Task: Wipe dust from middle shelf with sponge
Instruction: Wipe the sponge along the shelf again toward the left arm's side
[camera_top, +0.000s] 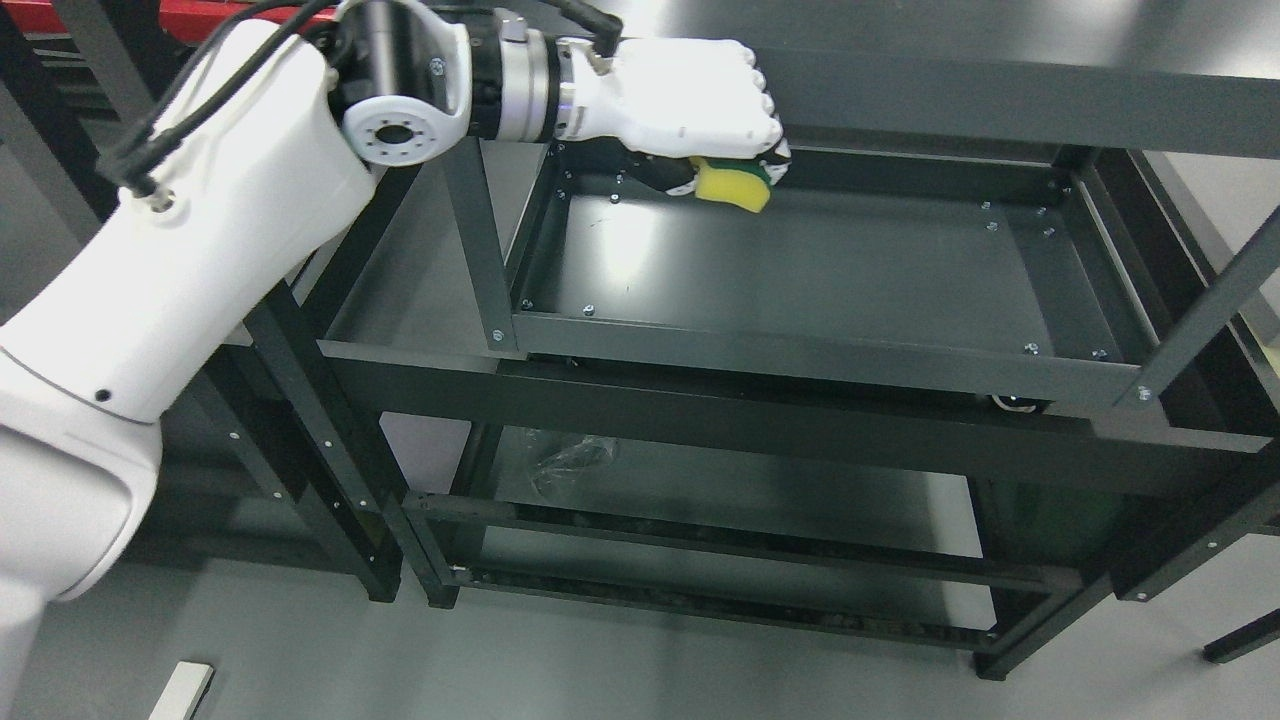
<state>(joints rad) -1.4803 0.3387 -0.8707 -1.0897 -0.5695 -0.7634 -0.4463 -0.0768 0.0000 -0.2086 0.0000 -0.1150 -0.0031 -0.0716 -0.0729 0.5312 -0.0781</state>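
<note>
Reaching in from the lower left, the left arm (190, 260) bends at the elbow and runs level across the rack, its hand (690, 100) knuckles-up in front of the middle shelf (800, 270). The fingers (765, 105) are curled tight around a yellow-and-green sponge (735, 186), which sticks out beneath the hand, not yet over the shelf.

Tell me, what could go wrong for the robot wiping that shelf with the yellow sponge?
1. The left hand grips the sponge only at its top, so it might slip out during a stroke.
2. The hand sits in front of the top shelf's edge; reaching in could bump it.
3. The middle shelf has raised walls, so a long swipe might jam the sponge against one.
</note>
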